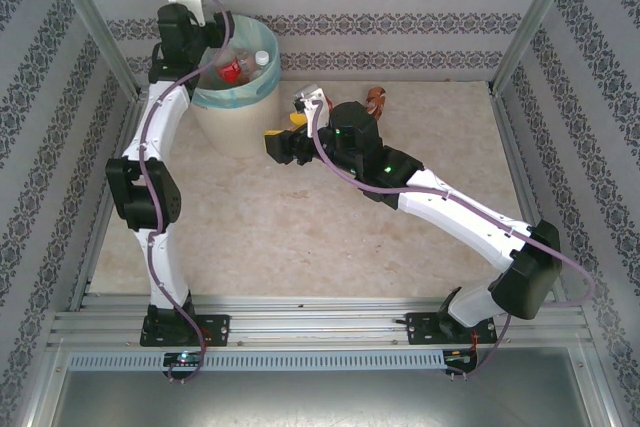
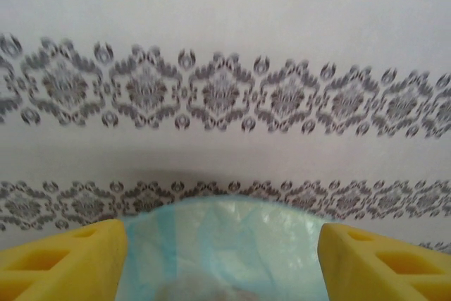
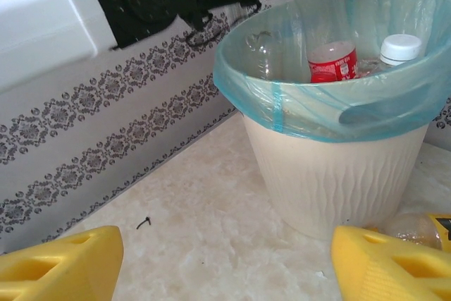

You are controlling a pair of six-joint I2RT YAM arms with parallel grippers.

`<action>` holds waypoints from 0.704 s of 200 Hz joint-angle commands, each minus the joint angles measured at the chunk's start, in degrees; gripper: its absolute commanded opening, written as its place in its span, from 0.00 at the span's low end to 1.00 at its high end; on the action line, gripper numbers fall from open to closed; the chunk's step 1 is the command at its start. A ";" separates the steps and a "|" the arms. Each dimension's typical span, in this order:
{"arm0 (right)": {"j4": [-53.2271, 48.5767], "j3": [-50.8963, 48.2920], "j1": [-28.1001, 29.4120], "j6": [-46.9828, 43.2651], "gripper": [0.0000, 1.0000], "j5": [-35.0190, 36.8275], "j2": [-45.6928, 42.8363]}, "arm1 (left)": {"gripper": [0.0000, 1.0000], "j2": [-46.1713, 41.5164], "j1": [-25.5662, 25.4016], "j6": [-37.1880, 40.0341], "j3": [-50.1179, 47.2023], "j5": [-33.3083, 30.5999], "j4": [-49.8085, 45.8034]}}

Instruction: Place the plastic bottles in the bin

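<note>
Left fingers (image 2: 70, 259) are spread wide and hold nothing. They hang over the mouth of the bin (image 3: 331, 174), a good place for letting a bottle fall in. Right fingers (image 3: 63, 262) are also spread and empty, high over the bench (image 3: 211, 244), facing the bin. A clear bottle (image 3: 412, 229) lies just beside it, probably the next to take. Several bottles (image 3: 332, 61) lie inside the bag (image 3: 282, 103).
</note>
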 commanded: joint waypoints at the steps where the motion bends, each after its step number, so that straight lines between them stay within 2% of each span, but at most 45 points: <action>1: -0.23 0.37 0.90 1.61 0.77 0.50 -0.30 | 0.77 -5.95 0.32 -1.39 6.51 -1.29 -3.62; 19: -0.30 0.47 1.12 1.92 0.77 0.51 -0.09 | 0.76 -6.04 0.32 -0.91 9.29 -0.48 -7.36; 25: -0.26 0.47 1.08 1.97 0.77 0.55 0.04 | 0.72 -5.93 0.32 -1.03 9.74 -0.22 -8.53; 41: -0.34 0.56 1.16 2.37 0.76 0.30 0.33 | 0.52 -5.30 0.32 -1.00 9.66 0.89 -10.82; 52: -0.59 0.78 1.16 2.58 0.76 -0.07 0.54 | 0.44 -4.50 0.38 -1.00 9.36 1.08 -12.91; 110: -1.97 0.56 1.34 3.06 0.75 -0.28 0.48 | 0.42 -1.94 0.47 0.30 8.20 -4.68 -17.34; 127: -2.08 0.71 1.38 3.59 0.74 -0.40 0.54 | 0.34 0.05 1.25 -0.25 12.84 -5.33 -19.85; 141: -2.05 0.89 1.46 3.80 0.74 -0.70 0.65 | 0.28 3.31 2.63 -2.18 19.78 -4.00 -25.50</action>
